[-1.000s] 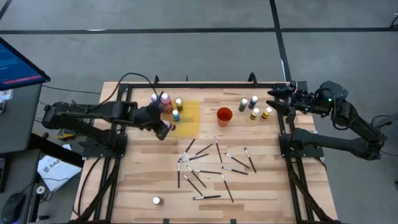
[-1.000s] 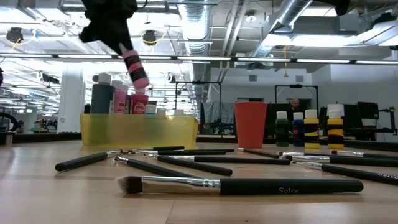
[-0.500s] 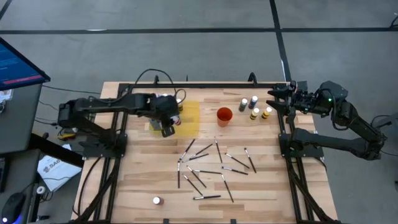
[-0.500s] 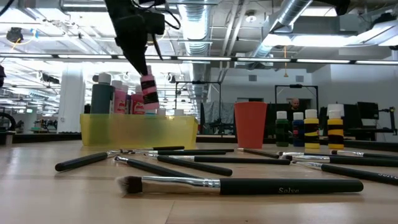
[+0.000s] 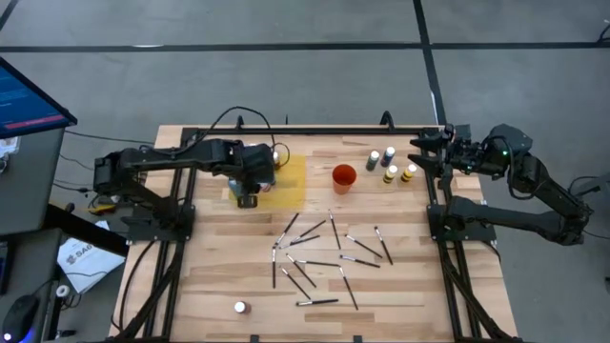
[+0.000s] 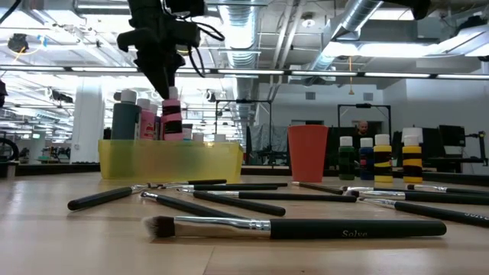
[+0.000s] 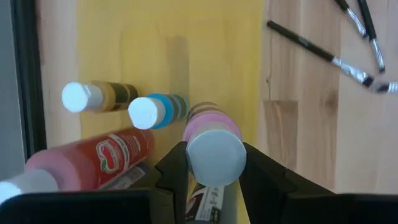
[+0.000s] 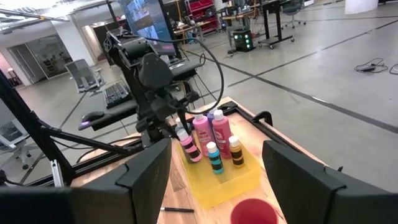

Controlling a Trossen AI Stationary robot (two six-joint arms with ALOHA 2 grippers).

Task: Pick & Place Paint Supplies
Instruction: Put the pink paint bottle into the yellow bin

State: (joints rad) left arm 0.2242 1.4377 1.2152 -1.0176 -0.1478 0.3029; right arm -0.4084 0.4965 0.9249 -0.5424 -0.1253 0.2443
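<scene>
I've got the left gripper clamped on a pink paint bottle by its pale cap, hanging upright over the near-left part of the yellow tray, its base down among the bottles standing there. Just beside it in the tray stand a small blue bottle and a small yellow bottle, with taller pink bottles at the far-left edge. Right of the tray sits the orange-red cup, then four more small bottles. Brushes lie scattered across the near table. My right gripper waits spread wide at the table's far-right edge.
</scene>
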